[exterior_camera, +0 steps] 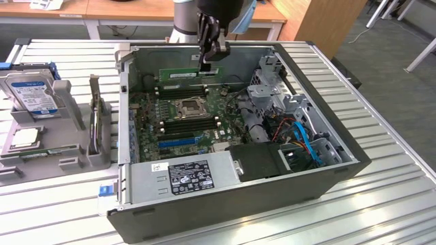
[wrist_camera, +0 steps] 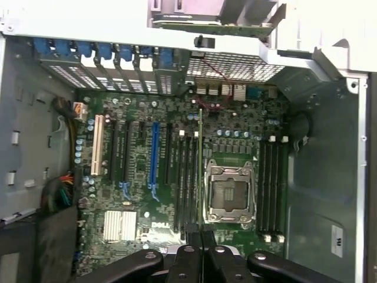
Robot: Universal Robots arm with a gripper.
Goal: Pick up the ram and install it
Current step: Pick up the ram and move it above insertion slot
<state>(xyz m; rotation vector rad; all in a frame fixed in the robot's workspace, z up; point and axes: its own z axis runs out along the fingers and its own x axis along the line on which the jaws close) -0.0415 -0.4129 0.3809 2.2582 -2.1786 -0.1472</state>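
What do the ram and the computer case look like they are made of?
The ram: green circuit board, probably fibreglass laminate, matte, carrying small dark chips. The case: apparently sheet steel, judging by thin folded edges; dark painted outside, bare dull grey inside.

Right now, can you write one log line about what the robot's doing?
pincer: shut on ram | ram: held edge-down above motherboard | place: inside open computer case

Ribbed metal table [exterior_camera: 381,204] — open computer case [exterior_camera: 238,209]; grey parts tray [exterior_camera: 68,164] beside
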